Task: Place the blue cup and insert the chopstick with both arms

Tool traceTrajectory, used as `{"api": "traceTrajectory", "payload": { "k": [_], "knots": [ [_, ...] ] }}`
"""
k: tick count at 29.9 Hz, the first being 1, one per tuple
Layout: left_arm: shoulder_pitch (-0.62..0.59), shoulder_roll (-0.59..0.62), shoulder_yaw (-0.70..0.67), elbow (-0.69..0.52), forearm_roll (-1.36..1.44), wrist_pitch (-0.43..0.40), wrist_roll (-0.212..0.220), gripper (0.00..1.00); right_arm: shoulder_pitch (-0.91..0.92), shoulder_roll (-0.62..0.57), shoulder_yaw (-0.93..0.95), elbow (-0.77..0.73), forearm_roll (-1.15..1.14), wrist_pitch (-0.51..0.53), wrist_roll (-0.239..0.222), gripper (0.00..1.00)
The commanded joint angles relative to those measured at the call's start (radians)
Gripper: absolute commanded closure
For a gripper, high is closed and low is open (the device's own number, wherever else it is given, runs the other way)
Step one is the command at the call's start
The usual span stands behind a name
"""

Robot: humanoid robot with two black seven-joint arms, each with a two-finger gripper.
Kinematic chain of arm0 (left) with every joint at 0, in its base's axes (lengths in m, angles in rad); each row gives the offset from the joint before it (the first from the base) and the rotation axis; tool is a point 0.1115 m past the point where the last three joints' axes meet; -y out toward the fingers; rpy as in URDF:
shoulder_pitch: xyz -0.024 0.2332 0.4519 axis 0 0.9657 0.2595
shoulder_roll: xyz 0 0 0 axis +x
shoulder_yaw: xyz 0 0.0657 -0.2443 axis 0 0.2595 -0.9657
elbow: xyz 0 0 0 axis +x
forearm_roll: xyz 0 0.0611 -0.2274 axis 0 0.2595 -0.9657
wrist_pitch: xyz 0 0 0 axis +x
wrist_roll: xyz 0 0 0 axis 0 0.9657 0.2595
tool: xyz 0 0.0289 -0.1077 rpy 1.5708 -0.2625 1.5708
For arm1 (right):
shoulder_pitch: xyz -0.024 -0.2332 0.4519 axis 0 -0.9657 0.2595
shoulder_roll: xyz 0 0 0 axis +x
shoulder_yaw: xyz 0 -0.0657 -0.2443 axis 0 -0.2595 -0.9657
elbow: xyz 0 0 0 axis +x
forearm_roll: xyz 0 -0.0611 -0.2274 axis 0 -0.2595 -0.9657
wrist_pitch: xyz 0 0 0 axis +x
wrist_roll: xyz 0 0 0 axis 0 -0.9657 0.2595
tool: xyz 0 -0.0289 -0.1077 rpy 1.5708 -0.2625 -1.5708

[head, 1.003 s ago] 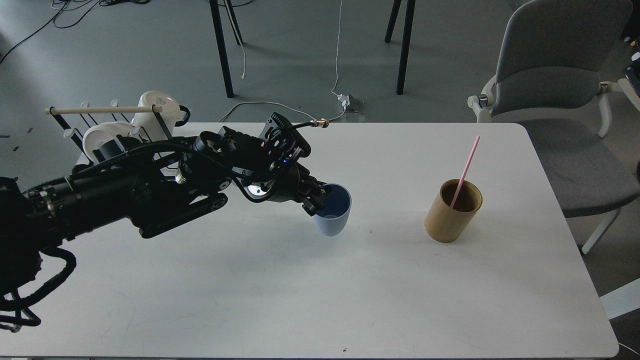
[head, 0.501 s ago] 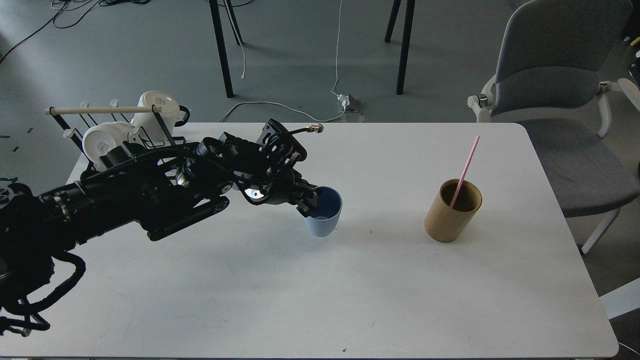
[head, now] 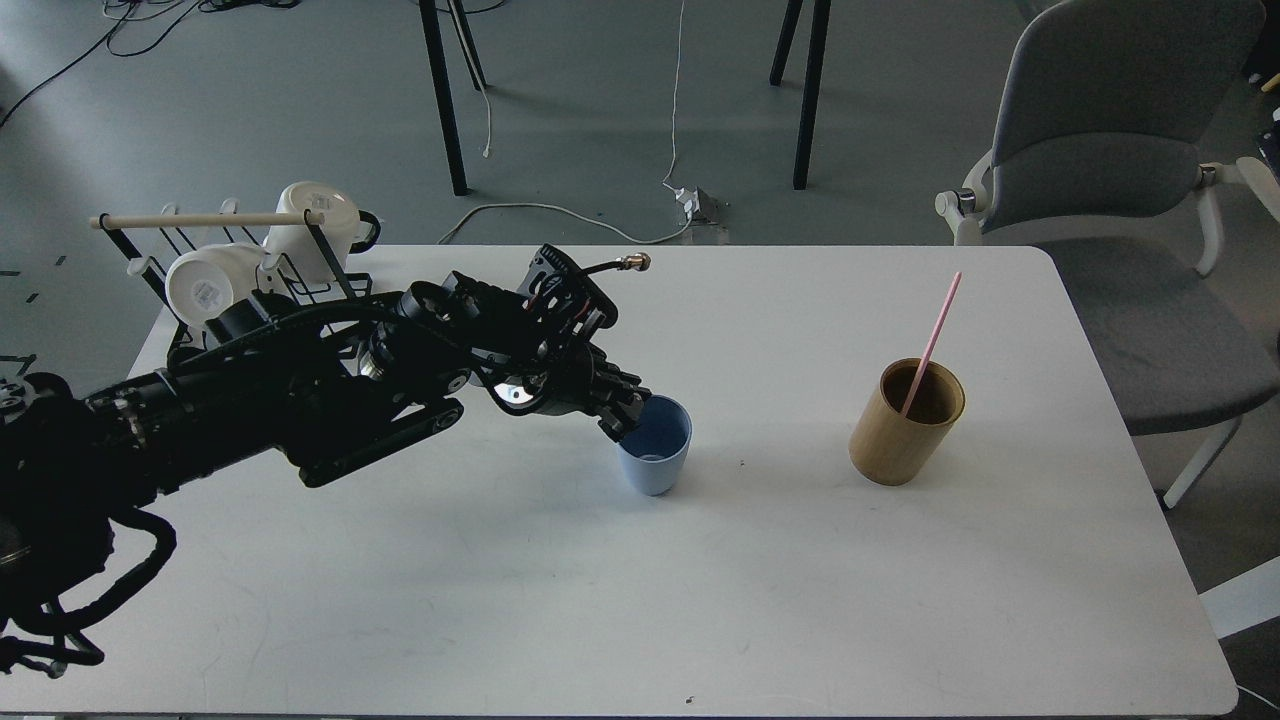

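Note:
A blue cup (head: 656,450) stands upright on the white table (head: 640,580) near its middle. My left gripper (head: 626,412) is shut on the cup's left rim, one finger inside and one outside. A pink chopstick (head: 930,340) leans in a brown bamboo holder (head: 905,422) to the right of the cup. My right arm and gripper are out of view.
A rack (head: 220,262) with white cups stands at the table's back left corner, behind my left arm. A grey chair (head: 1110,190) stands past the table's right end. Table legs and cables are on the floor behind.
My left gripper has lowered the blue cup and turned it from tilted to upright; its base now rests on the table, a little left of where it hung.

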Motion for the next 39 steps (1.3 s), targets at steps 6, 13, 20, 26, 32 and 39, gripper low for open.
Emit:
{"api": "traceTrajectory", "payload": {
  "k": [6, 13, 20, 26, 32, 39],
  "knots": [
    [-0.003, 0.026, -0.148, -0.010, -0.118, 0.000, -0.012, 0.22, -0.002, -0.012, -0.002, 0.002, 0.000, 0.000, -0.005, 0.01],
    [0.016, 0.049, -0.383, 0.041, -0.506, 0.007, -0.015, 0.01, -0.007, -0.086, -0.117, 0.031, -0.037, 0.000, -0.022, 0.01],
    [0.017, 0.083, -0.472, 0.148, -1.082, 0.084, -0.044, 0.01, -0.010, -0.256, -0.171, 0.207, -0.060, 0.000, -0.022, 0.01],
    [0.013, 0.089, -0.495, 0.275, -1.600, 0.072, -0.041, 0.01, -0.007, -0.305, -0.171, 0.346, -0.257, 0.000, -0.023, 0.01],
    [0.034, 0.103, -0.533, 0.386, -1.715, 0.000, -0.092, 0.01, 0.010, -0.370, -0.174, 0.572, -0.425, -0.088, -0.084, 0.01],
    [0.114, 0.120, -0.604, 0.435, -2.055, 0.000, -0.092, 0.01, 0.022, -0.324, -0.182, 0.666, -0.835, -0.136, -0.117, 0.01]
  ]
}}
